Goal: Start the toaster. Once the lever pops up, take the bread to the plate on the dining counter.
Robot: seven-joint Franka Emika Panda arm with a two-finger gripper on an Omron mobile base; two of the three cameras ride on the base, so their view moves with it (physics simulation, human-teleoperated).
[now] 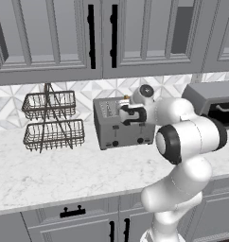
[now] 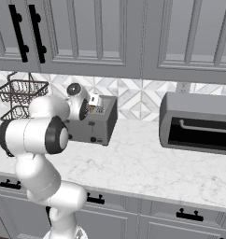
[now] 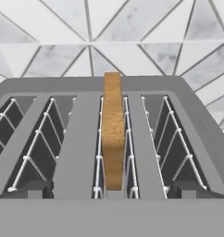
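Bread point(image 3: 113, 132) upright in toaster point(image 3: 81, 148) slot, gripper point(image 3: 113, 189) wide open, empty.
Expect it light, stiff, crumbly (judgement); you should pinch the top crust across its flat faces.

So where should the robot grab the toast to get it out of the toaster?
Probably by the top edge of the bread, coming straight down from above. The slice stands upright on its edge in one of the toaster's middle slots, and only its upper part pokes out above the wire guides. It is thin, so the open gripper should pinch its two flat faces, one finger on each side.
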